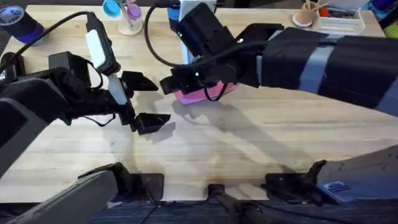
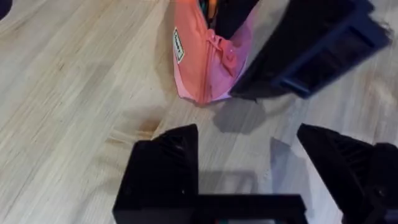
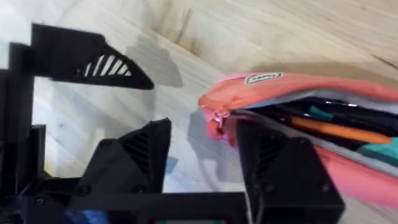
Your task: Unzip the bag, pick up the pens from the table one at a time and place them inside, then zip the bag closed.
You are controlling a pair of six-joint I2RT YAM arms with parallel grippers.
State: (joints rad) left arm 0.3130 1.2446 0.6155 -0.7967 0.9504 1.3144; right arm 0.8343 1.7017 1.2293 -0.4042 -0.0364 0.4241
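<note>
The left jaws [image 1: 147, 99] are spread wide over the bare desk [image 1: 236, 149], holding nothing and waiting. Just past them lies the pink bag [image 1: 202, 93], open, pens [image 3: 339, 130] showing inside. The right jaws [image 3: 199, 149] are spread at its zipper end, perhaps to zip it

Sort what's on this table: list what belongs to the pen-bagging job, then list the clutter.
Job:
- pink bag, unzipped
- orange pen inside the bag
- left pincer, open
- right pincer, open at the bag's zipper end

Clutter:
- blue-lidded cup
- clear cup
- dark blue container
- white tray
</note>
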